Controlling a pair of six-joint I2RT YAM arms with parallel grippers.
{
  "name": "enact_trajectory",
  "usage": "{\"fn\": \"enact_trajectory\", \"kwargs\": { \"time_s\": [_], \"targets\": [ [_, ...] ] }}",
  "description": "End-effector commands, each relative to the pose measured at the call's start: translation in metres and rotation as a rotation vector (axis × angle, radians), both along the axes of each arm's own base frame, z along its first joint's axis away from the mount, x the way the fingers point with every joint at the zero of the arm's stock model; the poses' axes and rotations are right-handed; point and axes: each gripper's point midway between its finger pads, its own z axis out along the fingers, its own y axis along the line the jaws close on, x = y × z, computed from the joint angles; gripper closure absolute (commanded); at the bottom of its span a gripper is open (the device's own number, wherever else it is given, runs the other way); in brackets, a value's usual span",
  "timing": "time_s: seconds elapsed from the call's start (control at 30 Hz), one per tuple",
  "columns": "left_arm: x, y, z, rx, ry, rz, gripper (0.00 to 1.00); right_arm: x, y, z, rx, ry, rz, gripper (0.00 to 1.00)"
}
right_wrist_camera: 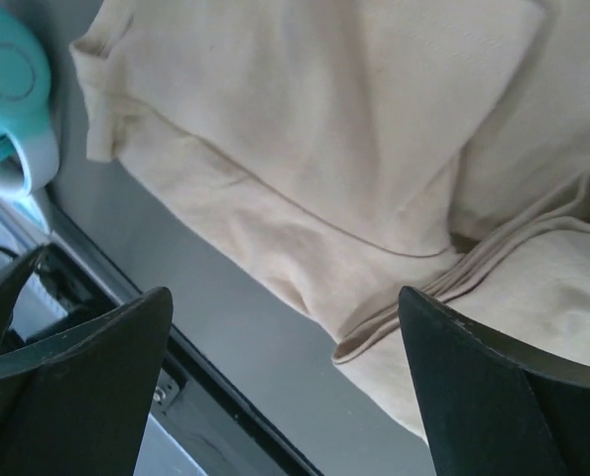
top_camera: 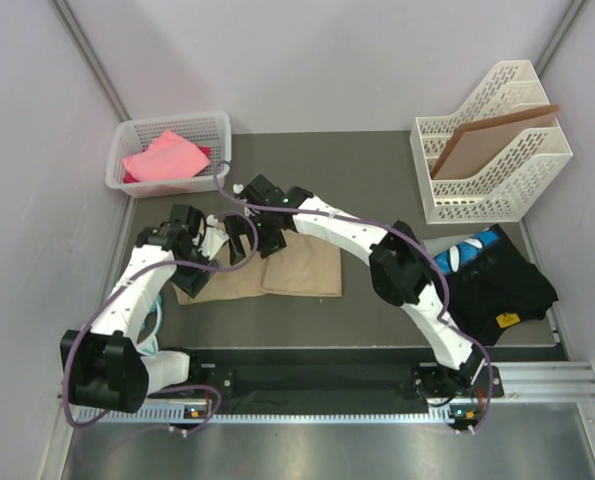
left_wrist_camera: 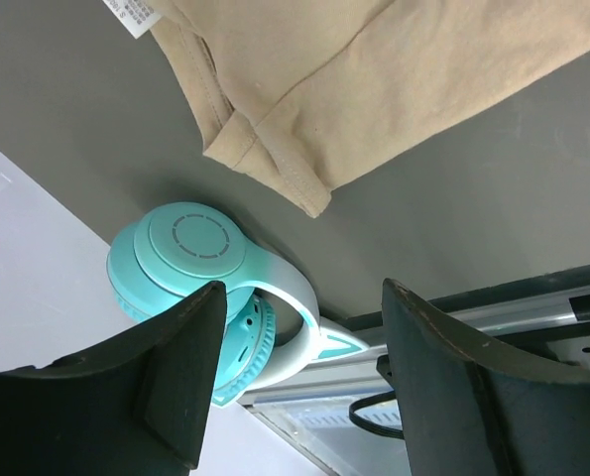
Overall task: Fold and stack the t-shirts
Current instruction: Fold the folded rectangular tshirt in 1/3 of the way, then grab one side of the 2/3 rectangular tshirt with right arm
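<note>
Status | left gripper spread beside tan t-shirt; right gripper spread above it

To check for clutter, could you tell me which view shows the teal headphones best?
The left wrist view: the teal headphones show ear cups and band, beside the tan t-shirt. The right wrist view catches only one ear cup at its left edge. The top external view shows just a teal sliver beside the left arm.

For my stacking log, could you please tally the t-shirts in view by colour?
Tan t-shirt: 1
Pink t-shirt: 1
Black t-shirt: 1
Total: 3
</note>
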Motion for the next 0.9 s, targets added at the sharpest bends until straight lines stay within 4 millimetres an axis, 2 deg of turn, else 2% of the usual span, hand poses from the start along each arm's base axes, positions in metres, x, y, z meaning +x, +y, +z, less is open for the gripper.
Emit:
{"fn": "enact_trajectory", "kwargs": {
  "time_s": [0.0, 0.03, 0.07, 0.1, 0.13, 0.17, 0.2, 0.27, 0.3, 0.37, 0.47, 0.6, 0.7, 0.87],
  "targets": [
    [0.011, 0.001, 0.000, -0.006, -0.045, 0.032, 0.31, -0.015, 0.010, 0.079, 0.170, -0.120, 0.107, 0.05],
    [0.013, 0.002, 0.001, -0.007, -0.049, 0.037, 0.31, -0.013, 0.005, 0.082, 0.167, -0.131, 0.107, 0.04],
    [0.014, 0.005, 0.001, -0.009, -0.052, 0.050, 0.31, -0.013, -0.001, 0.092, 0.174, -0.152, 0.099, 0.04],
    [0.018, 0.006, 0.004, -0.015, -0.065, 0.058, 0.31, -0.007, -0.014, 0.082, 0.140, -0.149, 0.074, 0.04],
    [0.019, 0.006, 0.006, -0.023, -0.070, 0.063, 0.31, -0.004, -0.018, 0.085, 0.150, -0.160, 0.064, 0.04],
    [0.019, 0.009, 0.007, -0.046, -0.068, 0.083, 0.30, -0.003, -0.025, 0.097, 0.171, -0.179, 0.055, 0.04],
    [0.024, 0.009, 0.013, -0.063, -0.081, 0.090, 0.30, 0.001, -0.038, 0.085, 0.151, -0.160, 0.032, 0.04],
    [0.028, 0.009, 0.018, -0.101, -0.085, 0.108, 0.30, 0.008, -0.046, 0.098, 0.198, -0.181, 0.002, 0.04],
    [0.030, 0.007, 0.025, -0.141, -0.089, 0.120, 0.30, 0.012, -0.057, 0.085, 0.190, -0.151, -0.021, 0.04],
    [0.033, 0.001, 0.032, -0.191, -0.092, 0.124, 0.30, 0.020, -0.059, 0.083, 0.235, -0.126, -0.046, 0.06],
    [0.043, -0.005, 0.051, -0.236, -0.155, 0.118, 0.31, 0.028, -0.059, 0.064, 0.248, -0.075, -0.050, 0.08],
    [0.061, -0.007, 0.088, -0.284, -0.287, 0.138, 0.30, 0.034, -0.053, 0.048, 0.247, -0.038, -0.042, 0.09],
    [0.067, -0.005, 0.109, -0.330, -0.341, 0.163, 0.30, 0.039, -0.054, 0.037, 0.245, -0.016, -0.046, 0.10],
    [0.069, -0.002, 0.120, -0.440, -0.343, 0.217, 0.30, 0.048, -0.057, 0.019, 0.240, 0.020, -0.065, 0.11]
  ]
}}
